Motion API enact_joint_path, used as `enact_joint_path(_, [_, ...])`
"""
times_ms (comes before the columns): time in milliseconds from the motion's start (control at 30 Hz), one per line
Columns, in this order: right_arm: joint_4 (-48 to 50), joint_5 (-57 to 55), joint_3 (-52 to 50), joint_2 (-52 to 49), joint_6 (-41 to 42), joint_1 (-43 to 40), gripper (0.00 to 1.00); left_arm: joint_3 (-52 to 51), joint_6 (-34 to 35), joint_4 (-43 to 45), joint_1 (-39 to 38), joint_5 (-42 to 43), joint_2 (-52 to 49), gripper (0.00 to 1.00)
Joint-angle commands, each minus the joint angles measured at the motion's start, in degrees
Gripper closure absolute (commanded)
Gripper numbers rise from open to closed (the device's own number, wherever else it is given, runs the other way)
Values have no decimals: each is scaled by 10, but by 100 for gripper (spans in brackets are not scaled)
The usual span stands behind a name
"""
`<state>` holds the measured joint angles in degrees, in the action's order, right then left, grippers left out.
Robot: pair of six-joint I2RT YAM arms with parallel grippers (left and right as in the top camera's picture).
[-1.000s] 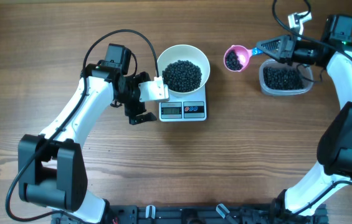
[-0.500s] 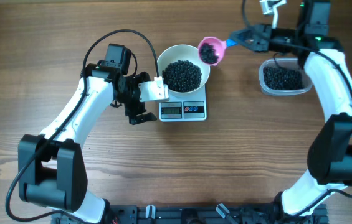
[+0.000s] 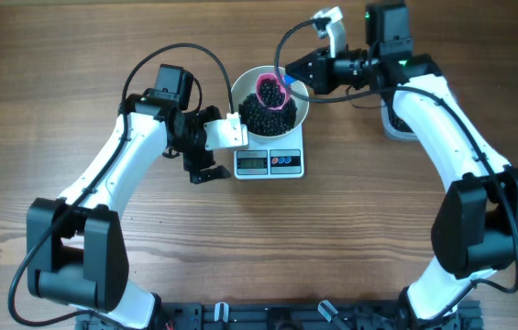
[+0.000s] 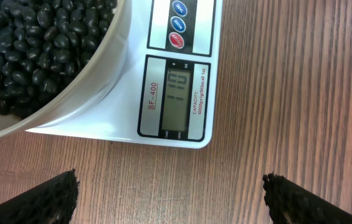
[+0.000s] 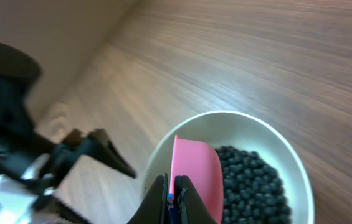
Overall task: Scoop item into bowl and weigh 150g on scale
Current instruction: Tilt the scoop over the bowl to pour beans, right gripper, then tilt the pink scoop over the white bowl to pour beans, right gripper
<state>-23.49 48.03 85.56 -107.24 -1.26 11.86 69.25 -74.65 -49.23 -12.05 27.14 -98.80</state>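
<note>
One scoop [image 3: 272, 90] now tips over one bowl [image 3: 303, 110].

Pink scoop [image 5: 194, 175] above white bowl [image 5: 237, 117] of beans [image 5: 253, 183]

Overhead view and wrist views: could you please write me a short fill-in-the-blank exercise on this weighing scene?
1. The white bowl of black beans sits on the ____.
2. The right hand holds a ____ scoop over the bowl.
3. The left hand is ____ and empty.
Missing words: scale; pink; open.
</note>
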Motion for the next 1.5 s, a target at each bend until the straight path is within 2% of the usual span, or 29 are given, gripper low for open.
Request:
enact_joint_path(0, [4,-58,12,17,-40,11,96,-4,5,0,0,13,4,0])
enact_joint_path(233, [3,-66,25,66,-40,13,96,-4,5,0,0,13,4,0])
enact_joint_path(533, [-67,-233,25,91,-143,68,96,-4,5,0,0,13,4,0])
enact_joint_path(767, [-64,-404,25,91,-172,127,96,-4,5,0,0,13,4,0])
enact_joint_path(900, [-54,-405,25,91,-198,133,96,-4,5,0,0,13,4,0])
enact_joint_path(1133, [-54,-385,25,91,-197,133,96,-4,5,0,0,13,4,0])
enact_joint_path(1267, [-61,-289,25,91,-223,133,96,-4,5,0,0,13,4,0])
enact_joint_path(1467, [-68,-326,25,91,-226,133,96,-4,5,0,0,13,4,0])
